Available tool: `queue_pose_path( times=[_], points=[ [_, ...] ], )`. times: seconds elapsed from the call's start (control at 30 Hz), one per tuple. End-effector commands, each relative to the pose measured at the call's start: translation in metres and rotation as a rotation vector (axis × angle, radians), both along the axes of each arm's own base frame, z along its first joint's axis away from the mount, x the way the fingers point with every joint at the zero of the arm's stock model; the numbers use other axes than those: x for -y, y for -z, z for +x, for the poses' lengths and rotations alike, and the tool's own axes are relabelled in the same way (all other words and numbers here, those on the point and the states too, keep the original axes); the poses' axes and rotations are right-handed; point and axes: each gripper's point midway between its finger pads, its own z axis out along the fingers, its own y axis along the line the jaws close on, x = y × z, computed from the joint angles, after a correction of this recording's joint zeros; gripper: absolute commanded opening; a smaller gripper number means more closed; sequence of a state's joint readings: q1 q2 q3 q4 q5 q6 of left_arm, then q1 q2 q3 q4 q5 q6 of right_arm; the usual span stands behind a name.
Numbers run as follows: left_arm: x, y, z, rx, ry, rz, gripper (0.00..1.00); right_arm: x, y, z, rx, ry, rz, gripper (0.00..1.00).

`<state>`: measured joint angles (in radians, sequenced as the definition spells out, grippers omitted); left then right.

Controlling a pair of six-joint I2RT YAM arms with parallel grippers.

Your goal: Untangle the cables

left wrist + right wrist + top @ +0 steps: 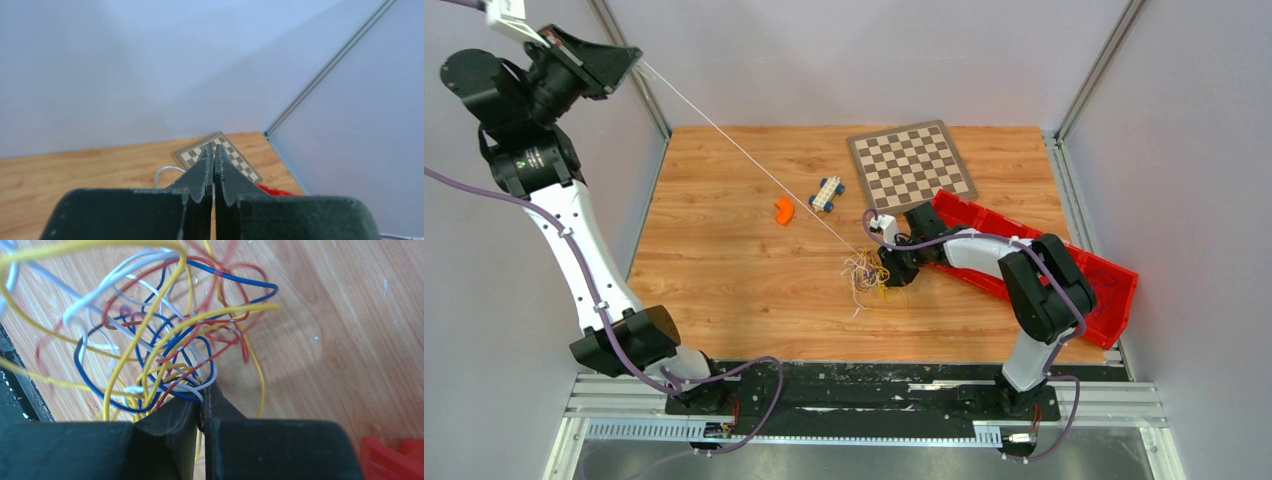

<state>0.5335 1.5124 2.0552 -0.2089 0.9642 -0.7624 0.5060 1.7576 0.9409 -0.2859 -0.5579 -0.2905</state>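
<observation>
Looking from the near edge, we see the cables (pixel 864 270) lying as a tangled bunch on the table (pixel 724 290), near its middle. The right gripper (pixel 886 272) is low beside them, its jaws almost together, pinching some strands. The red tray (pixel 1114 290) lies at the right; the arm hides part of it, so we cannot tell its content. Farther are an orange piece (pixel 784 209), a toy car (pixel 827 192) and a checkerboard (pixel 911 163). High at far left, the left gripper (pixel 629 60) is fully closed on one white cable (pixel 744 155), stretched tight down to the bunch.
</observation>
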Motion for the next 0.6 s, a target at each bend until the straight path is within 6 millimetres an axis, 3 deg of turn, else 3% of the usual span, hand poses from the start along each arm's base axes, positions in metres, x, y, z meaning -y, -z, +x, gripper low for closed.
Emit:
queue_pose_path(
  times=[0.0, 0.1, 0.4, 0.5, 0.57],
  points=[
    [-0.031, -0.088, -0.02, 0.277, -0.172, 0.034, 0.0, 0.042, 0.033, -0.03, -0.121, 0.027, -0.185, 0.09],
    [-0.049, -0.1, -0.018, 0.306, -0.22, 0.021, 0.0, 0.044, 0.034, -0.031, -0.122, 0.02, -0.193, 0.1],
    [-0.064, -0.131, -0.036, 0.414, -0.324, 0.044, 0.0, 0.051, 0.037, -0.035, -0.126, 0.003, -0.209, 0.18],
    [-0.067, -0.139, -0.041, 0.445, -0.357, 0.056, 0.0, 0.056, 0.039, -0.036, -0.125, -0.003, -0.222, 0.17],
    [-0.066, -0.141, -0.043, 0.446, -0.356, 0.057, 0.0, 0.058, 0.037, -0.034, -0.119, 0.001, -0.219, 0.11]
  ],
)
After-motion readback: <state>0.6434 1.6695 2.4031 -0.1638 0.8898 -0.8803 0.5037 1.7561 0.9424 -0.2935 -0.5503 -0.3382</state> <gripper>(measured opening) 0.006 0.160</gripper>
